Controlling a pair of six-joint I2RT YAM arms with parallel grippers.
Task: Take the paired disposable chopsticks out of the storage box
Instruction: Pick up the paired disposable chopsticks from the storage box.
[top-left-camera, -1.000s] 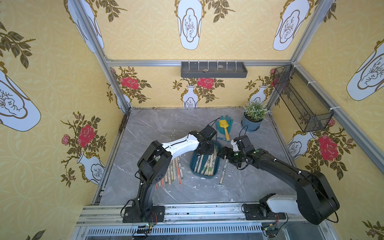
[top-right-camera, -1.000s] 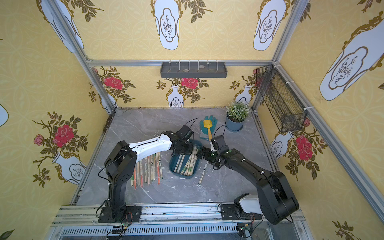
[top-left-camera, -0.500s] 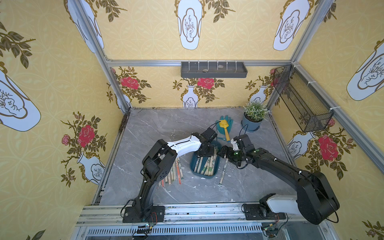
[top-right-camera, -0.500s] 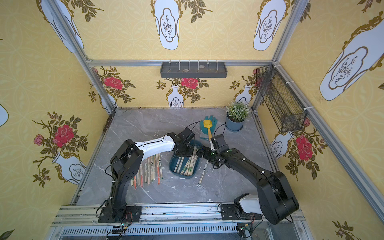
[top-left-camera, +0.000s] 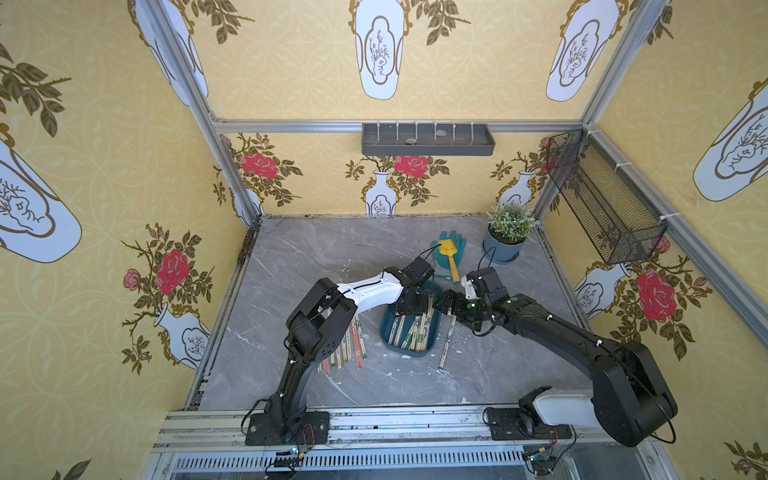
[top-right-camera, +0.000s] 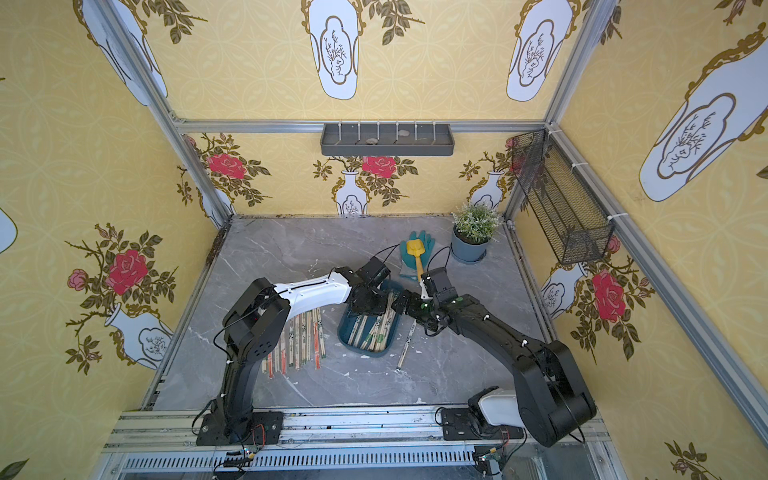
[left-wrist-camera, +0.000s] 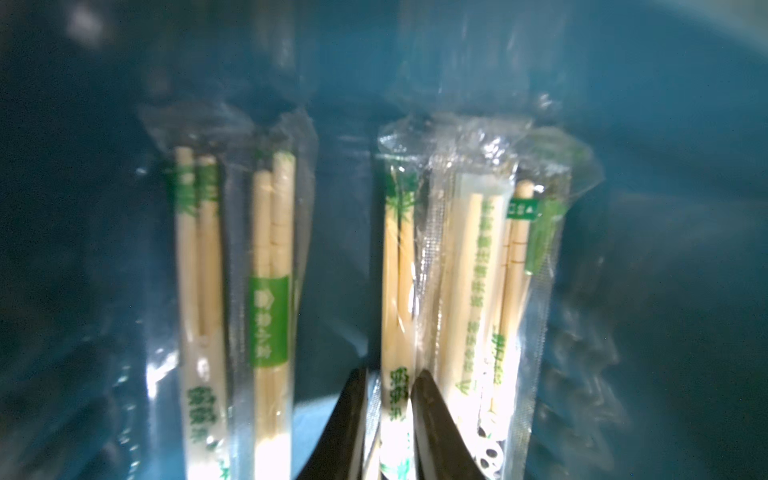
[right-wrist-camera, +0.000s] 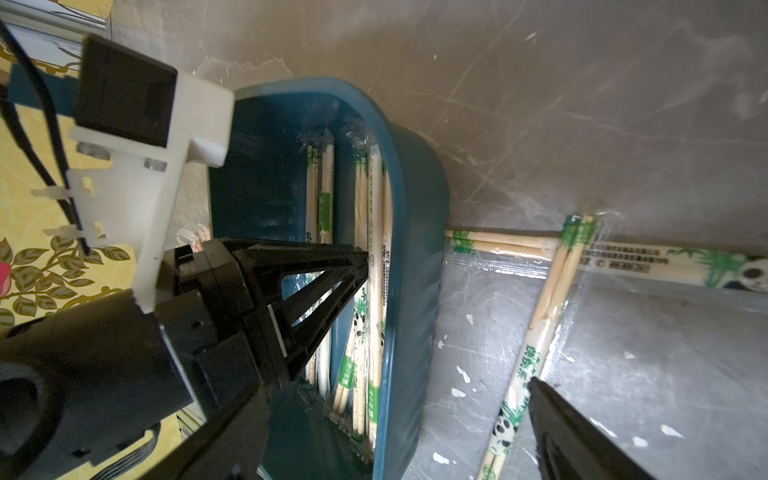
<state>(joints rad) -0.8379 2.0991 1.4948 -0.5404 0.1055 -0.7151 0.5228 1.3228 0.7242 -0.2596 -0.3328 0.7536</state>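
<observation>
Storage box (top-left-camera: 385, 332) sits mid-tabletop (top-left-camera: 311, 257) and holds several paired disposable chopsticks (top-left-camera: 411, 332). More pairs lie in a row (top-left-camera: 353, 345) on its left, and two loose pairs lie overlapping on its right. Left gripper (left-wrist-camera: 388, 382) is inside the box, jaws narrow around one green-print pair; can't tell if it's clamped. Right gripper (top-left-camera: 448, 303) is at the box's right wall, jaws wide apart.

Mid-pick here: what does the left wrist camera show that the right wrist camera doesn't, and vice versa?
Left wrist only: a close-up of the left gripper, its fingertips flanking one green-printed pair; whether that pair is pinched yet is unclear. Right wrist only: the storage box outer wall, two wrapped pairs overlapping on the table outside it, and the open right gripper. Both: the box's teal inside holding wrapped chopsticks, with the left gripper reaching in.
</observation>
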